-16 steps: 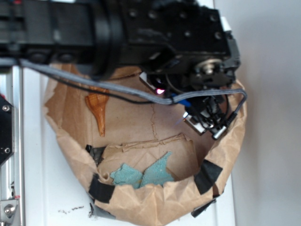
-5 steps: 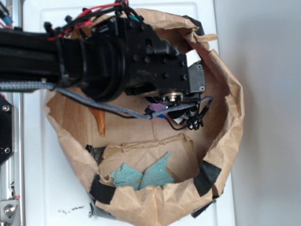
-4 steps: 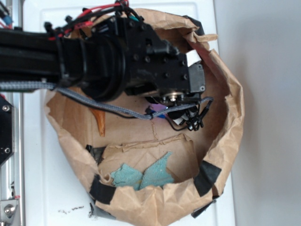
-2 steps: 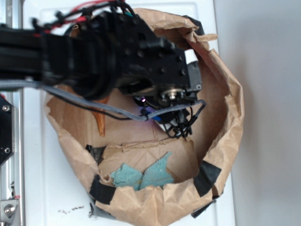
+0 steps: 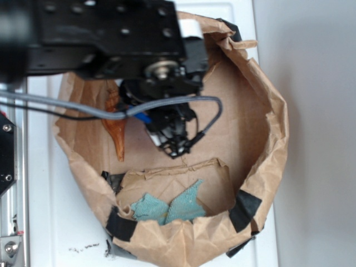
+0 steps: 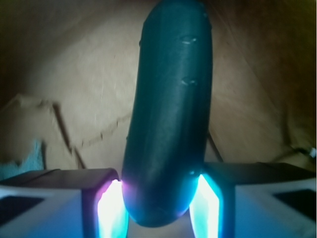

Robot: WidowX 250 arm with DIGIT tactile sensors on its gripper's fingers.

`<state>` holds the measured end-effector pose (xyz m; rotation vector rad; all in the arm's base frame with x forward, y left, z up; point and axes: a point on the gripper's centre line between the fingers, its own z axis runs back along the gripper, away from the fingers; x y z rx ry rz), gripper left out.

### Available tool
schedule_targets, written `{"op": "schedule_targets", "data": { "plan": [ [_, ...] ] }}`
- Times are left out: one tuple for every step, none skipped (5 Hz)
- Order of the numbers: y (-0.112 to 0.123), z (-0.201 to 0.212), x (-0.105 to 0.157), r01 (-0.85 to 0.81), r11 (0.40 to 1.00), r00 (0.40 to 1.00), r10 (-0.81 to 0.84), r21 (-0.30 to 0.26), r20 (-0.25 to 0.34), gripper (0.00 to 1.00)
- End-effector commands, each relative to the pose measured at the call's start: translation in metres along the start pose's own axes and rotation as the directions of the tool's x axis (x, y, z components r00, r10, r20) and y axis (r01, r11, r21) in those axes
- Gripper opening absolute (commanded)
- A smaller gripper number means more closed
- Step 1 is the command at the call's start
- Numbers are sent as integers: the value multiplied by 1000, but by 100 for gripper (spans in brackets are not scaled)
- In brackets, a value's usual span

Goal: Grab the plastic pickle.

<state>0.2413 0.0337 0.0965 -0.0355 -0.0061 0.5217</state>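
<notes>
White worktop (image 5: 44, 211) carries a crumpled brown paper bag (image 5: 275, 128) rolled down into a shallow basin, its rim patched with strips of black tape (image 5: 245, 209). Over the upper left of the bag hangs the black robot arm (image 5: 105, 33), with a grey cable (image 5: 83, 109) looping under it. The hand (image 5: 175, 139) points down into the middle of the basin, above the paper floor.

From the wrist view, the hand (image 6: 158, 210) is pinching the plastic pickle (image 6: 171, 114): the dark green, glossy oblong sits between the two fingers (image 6: 106, 206), gripped near one rounded end, and runs away from the camera toward the bag's floor. Both finger pads glow with pink and blue light where they press its sides. Whether the pickle's far end touches the paper is hard to say from either view. In the exterior view the pickle cannot be made out under the arm.

An orange seashell (image 5: 115, 130) lies at the left inside the bag, partly covered by the arm, its pointed tip toward the near rim. A teal mesh cloth (image 5: 169, 206) lies on a folded paper flap near the lower rim, well apart from the hand.
</notes>
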Motion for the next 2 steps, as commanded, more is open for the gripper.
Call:
{"op": "schedule_targets", "data": {
  "plan": [
    [14, 43, 19, -7, 998, 1000, 8, -69, 23, 0],
    [9, 48, 21, -3, 992, 1000, 7, -129, 30, 0]
  ]
}}
